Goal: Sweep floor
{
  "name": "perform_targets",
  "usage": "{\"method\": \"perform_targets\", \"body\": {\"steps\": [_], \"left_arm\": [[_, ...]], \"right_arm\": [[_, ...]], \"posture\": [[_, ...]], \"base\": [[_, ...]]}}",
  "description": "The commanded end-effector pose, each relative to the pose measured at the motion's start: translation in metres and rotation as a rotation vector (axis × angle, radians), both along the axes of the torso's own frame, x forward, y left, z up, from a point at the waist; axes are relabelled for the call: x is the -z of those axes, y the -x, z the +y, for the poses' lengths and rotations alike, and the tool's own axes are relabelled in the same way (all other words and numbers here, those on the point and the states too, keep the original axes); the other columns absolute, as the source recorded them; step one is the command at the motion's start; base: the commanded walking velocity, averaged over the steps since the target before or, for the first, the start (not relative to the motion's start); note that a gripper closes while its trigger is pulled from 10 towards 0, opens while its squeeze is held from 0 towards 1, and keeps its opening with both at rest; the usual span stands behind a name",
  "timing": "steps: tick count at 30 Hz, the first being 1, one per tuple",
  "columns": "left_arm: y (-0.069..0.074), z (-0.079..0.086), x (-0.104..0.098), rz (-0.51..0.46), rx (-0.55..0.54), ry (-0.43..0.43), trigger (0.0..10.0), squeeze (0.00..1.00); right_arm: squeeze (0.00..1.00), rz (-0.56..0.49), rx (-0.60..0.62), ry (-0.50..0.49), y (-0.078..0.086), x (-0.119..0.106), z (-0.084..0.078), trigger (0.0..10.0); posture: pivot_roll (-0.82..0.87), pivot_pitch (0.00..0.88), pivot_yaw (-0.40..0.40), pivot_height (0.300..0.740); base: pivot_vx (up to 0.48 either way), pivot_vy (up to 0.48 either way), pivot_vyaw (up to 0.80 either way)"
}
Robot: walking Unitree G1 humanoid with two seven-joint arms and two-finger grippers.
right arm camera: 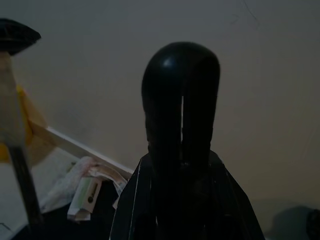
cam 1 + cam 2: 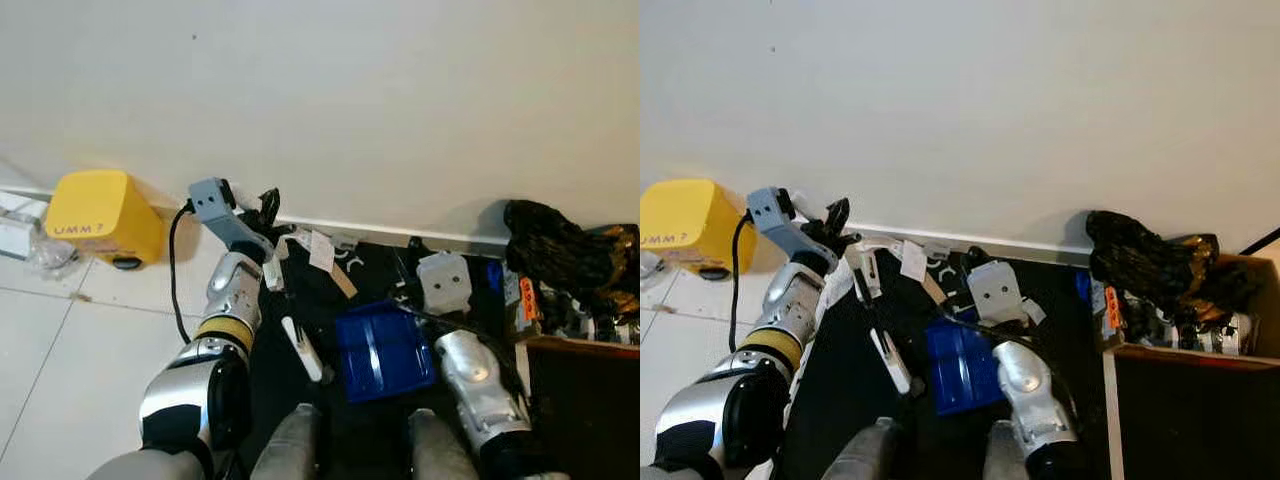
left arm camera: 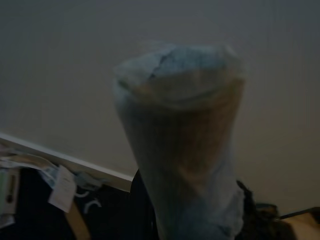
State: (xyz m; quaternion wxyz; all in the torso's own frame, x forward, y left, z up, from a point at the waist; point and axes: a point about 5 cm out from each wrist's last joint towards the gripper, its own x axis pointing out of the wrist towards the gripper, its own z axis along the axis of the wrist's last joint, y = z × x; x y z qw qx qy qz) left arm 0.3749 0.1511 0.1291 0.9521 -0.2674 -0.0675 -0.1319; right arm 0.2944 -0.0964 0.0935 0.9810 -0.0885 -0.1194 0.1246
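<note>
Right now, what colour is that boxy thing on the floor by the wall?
The box is yellow with dark lettering, clearest in the left eye view.

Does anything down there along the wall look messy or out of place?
Yes. Paper scraps and labels lie scattered on the black mat by the baseboard, and a crumpled black bag slumps over clutter on the right. It looks like unswept litter.

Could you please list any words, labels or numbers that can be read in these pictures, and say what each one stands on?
"UMM?" in dark letters on the side of the yellow plastic box by the wall; the letters are blurred, so this reading is uncertain.
Print on the white paper tags lying on the black mat: too small to read.
</note>
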Motion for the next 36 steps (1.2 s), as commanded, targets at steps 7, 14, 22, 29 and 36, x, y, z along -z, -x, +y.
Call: {"method": "perform_targets", "body": {"steps": [7, 14, 22, 29, 36], "left_arm": [[0.007, -0.013, 0.015, 0.037, 0.075, 0.046, 10.0, 0.00], [0.014, -0.018, 0.015, -0.022, 0.181, 0.042, 10.0, 0.00], [0.011, 0.059, -0.020, -0.076, -0.088, -0.232, 10.0, 0.00], [0.024, 0.102, -0.035, -0.070, -0.257, -0.212, 10.0, 0.00], [0.045, 0.094, 0.043, 0.253, -0.543, 0.022, 10.0, 0.00]], "right_arm": [[0.00, 0.084, -0.040, -0.039, 0.008, 0.019, 0.022, 10.0], [0.00, 0.087, -0.036, -0.028, 0.010, 0.024, 0.017, 10.0], [0.00, 0.022, -0.052, -0.079, 0.007, 0.006, 0.021, 10.0], [0.00, 0.016, -0.056, -0.081, 0.005, 0.006, 0.021, 10.0], [0.00, 0.036, -0.074, -0.057, 0.005, 0.011, 0.022, 10.0]], "posture": [[0.04, 0.292, 0.086, 0.740], [0.04, 0.299, 0.084, 0.740], [0.06, 0.294, 0.093, 0.740], [0.08, 0.287, 0.083, 0.740], [0.07, 0.278, 0.066, 0.740]], "base": [[0.000, 0.000, 0.00], [0.000, 0.000, 0.00], [0.000, 0.000, 0.00], [0.000, 0.000, 0.00], [0.000, 0.000, 0.00]]}}
